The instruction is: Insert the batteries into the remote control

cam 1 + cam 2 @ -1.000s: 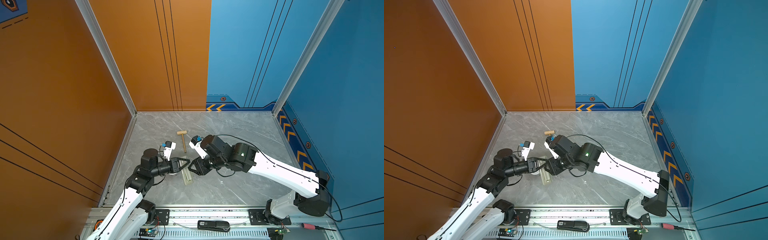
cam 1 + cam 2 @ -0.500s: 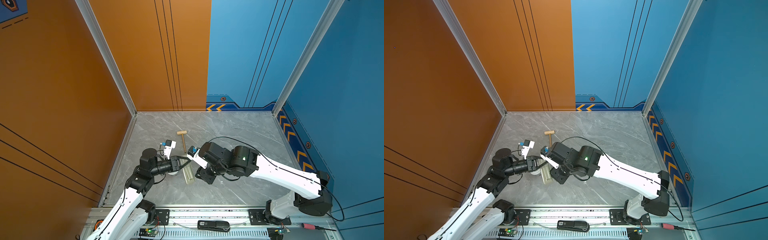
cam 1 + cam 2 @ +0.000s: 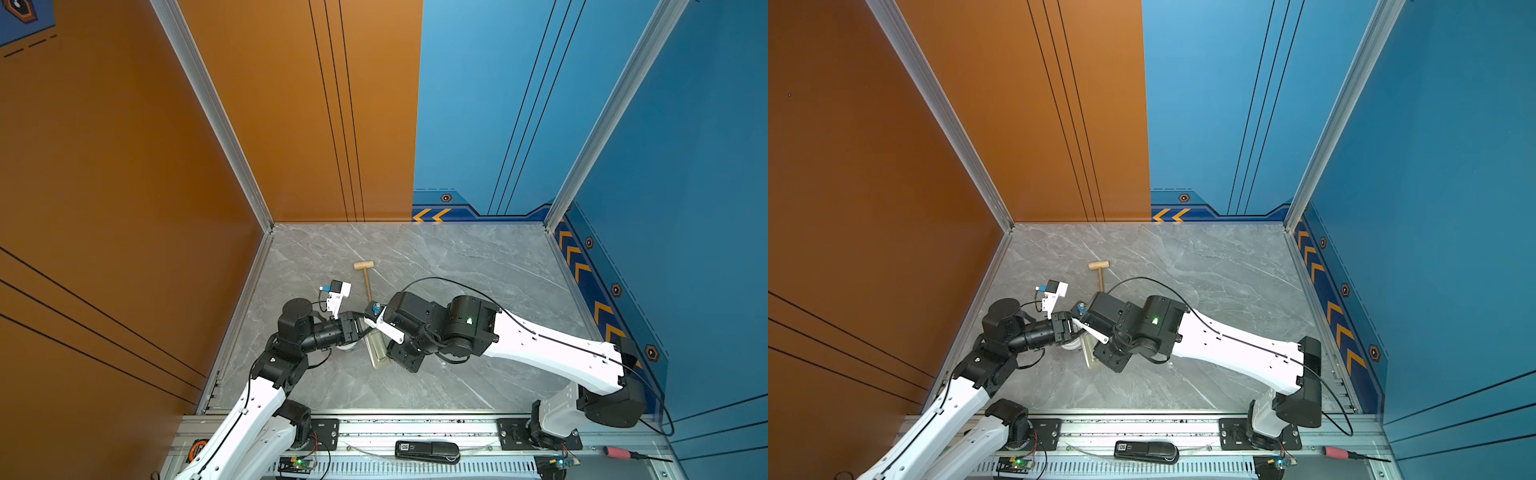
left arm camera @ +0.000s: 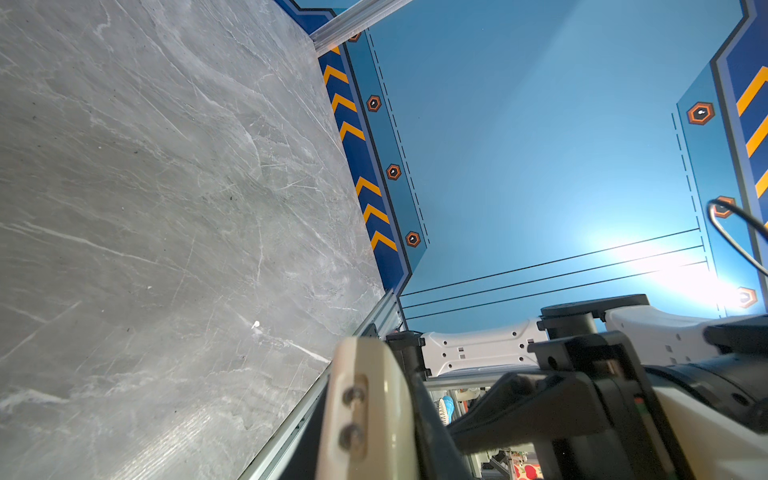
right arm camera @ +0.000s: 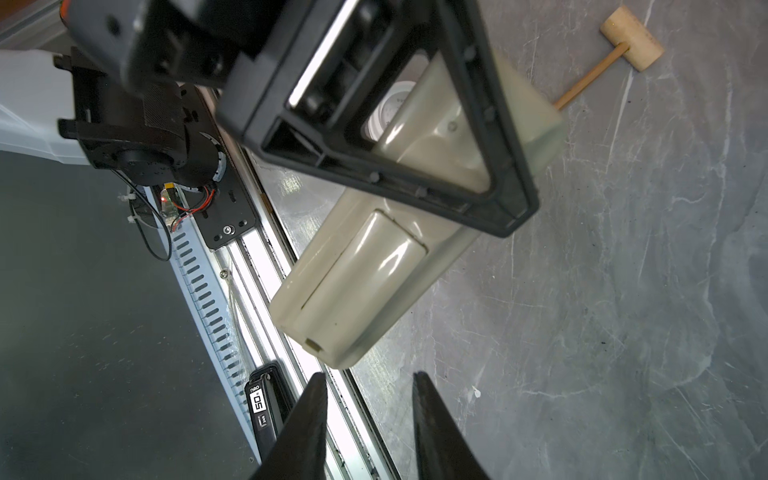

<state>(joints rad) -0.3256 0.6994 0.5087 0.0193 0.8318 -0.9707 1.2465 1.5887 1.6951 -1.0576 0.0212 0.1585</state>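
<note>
The remote control [image 5: 365, 266] is beige, back side up, with its battery cover shut; in both top views it shows between the two arms [image 3: 376, 351] [image 3: 1090, 357]. My left gripper [image 3: 365, 329] is shut on its far half, the black finger frame lying across it. In the left wrist view the remote's beige edge [image 4: 365, 407] fills the jaws. My right gripper [image 5: 370, 386] stands open just off the remote's near end, with nothing between its fingers. The batteries are out of view.
A wooden mallet [image 3: 365, 274] [image 5: 623, 41] lies on the grey table beyond the arms. A white round object [image 5: 386, 112] sits under the left gripper. On the front rail lie a black device with a display [image 3: 428, 451] and a red-handled screwdriver [image 3: 619, 452].
My right gripper has swung from beside the remote's far part down to its near end, and its jaws have narrowed. The left gripper has kept hold of the remote.
</note>
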